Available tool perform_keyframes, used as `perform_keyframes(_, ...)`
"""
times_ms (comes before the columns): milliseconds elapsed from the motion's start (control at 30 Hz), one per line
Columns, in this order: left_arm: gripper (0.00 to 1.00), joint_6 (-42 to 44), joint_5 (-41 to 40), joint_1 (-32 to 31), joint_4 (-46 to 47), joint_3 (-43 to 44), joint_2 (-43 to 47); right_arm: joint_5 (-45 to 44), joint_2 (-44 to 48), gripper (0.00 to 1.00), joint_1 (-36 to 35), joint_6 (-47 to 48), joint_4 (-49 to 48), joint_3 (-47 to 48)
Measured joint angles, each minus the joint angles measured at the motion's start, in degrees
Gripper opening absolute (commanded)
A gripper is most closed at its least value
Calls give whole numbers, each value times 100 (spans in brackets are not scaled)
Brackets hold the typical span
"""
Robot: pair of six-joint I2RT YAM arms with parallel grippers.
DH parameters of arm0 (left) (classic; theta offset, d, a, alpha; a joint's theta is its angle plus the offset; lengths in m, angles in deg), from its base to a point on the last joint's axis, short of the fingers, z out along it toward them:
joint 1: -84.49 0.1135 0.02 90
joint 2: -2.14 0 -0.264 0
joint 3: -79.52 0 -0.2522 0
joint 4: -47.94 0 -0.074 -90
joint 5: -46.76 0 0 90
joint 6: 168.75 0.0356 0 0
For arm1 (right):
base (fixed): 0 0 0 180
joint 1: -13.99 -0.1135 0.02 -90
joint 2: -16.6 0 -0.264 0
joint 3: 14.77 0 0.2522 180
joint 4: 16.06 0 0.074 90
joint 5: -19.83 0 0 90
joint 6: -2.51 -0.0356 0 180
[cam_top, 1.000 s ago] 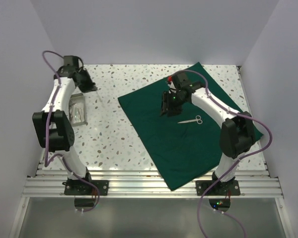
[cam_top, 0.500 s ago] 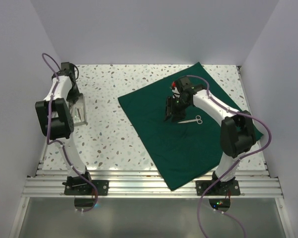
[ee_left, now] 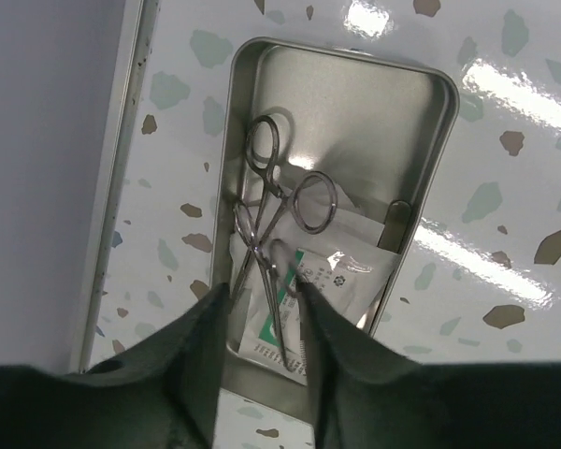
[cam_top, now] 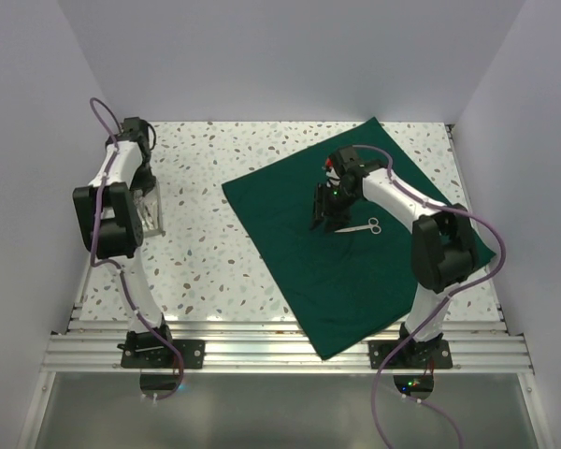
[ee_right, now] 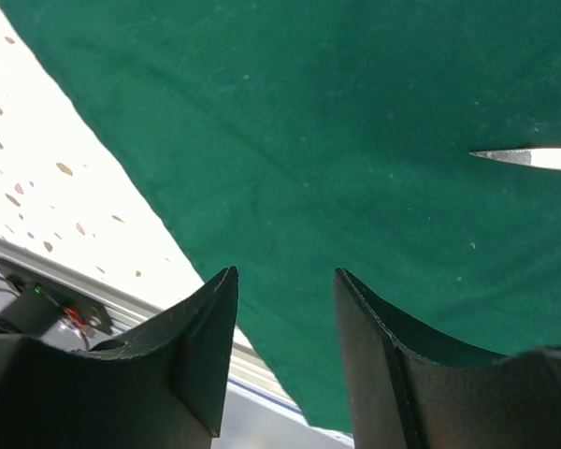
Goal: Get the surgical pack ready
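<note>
The dark green drape lies spread flat on the right half of the table, with silver scissors on it. My right gripper hovers open over the drape, just left of the scissors; only the scissors' tip shows in the right wrist view. A small steel tray at the table's left edge holds silver forceps on a white packet. My left gripper hangs over the tray, open. Its fingers stand either side of the forceps' tips without touching them.
The tray sits close to the left wall and the table's metal side rail. The drape's near corner reaches the aluminium rail at the table's front. White walls close in the table on three sides.
The left arm has swung from right of the tray to over it, and its jaws have opened. The right gripper has shifted slightly toward the scissors.
</note>
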Motion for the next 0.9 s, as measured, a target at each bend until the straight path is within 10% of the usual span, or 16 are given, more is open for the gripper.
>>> perform_keyframes(200,61,-22,-48,-120,-48,-50,4,-184,-219,47,201,-573,57,70)
perform_keyframes(900,65,-966,1692,-1283,614,-1733,2365,-2848,-612,38,765,-2817,1185,481)
